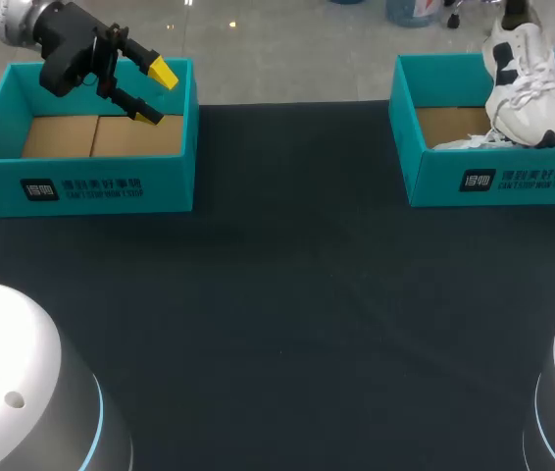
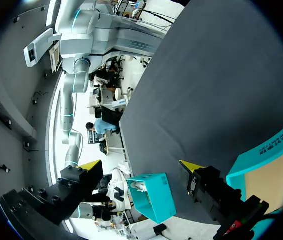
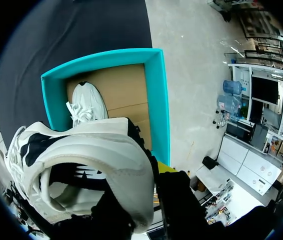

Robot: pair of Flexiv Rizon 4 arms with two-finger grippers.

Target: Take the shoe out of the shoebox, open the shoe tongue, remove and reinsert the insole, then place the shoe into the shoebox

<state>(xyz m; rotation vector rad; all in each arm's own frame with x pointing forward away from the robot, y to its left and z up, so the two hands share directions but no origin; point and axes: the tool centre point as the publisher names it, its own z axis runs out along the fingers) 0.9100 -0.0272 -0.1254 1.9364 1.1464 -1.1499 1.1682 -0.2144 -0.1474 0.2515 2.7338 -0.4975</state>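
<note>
A white shoe (image 1: 525,83) with black patches hangs toe-down over the right teal shoebox (image 1: 434,186). In the right wrist view my right gripper (image 3: 149,192) is shut on the heel collar of this shoe (image 3: 81,155), above the box (image 3: 159,100). A second white shoe (image 3: 84,107) lies on the cardboard floor inside that box, also seen in the head view as a second shoe (image 1: 469,142). My left gripper (image 1: 155,94) stands open over the back of the left teal shoebox (image 1: 81,186), with nothing between its fingers (image 2: 89,165).
The left shoebox holds only its cardboard floor (image 1: 101,135). Dark table cloth (image 1: 287,294) stretches between and in front of the two boxes. Both arm bases (image 1: 23,392) rise at the near corners.
</note>
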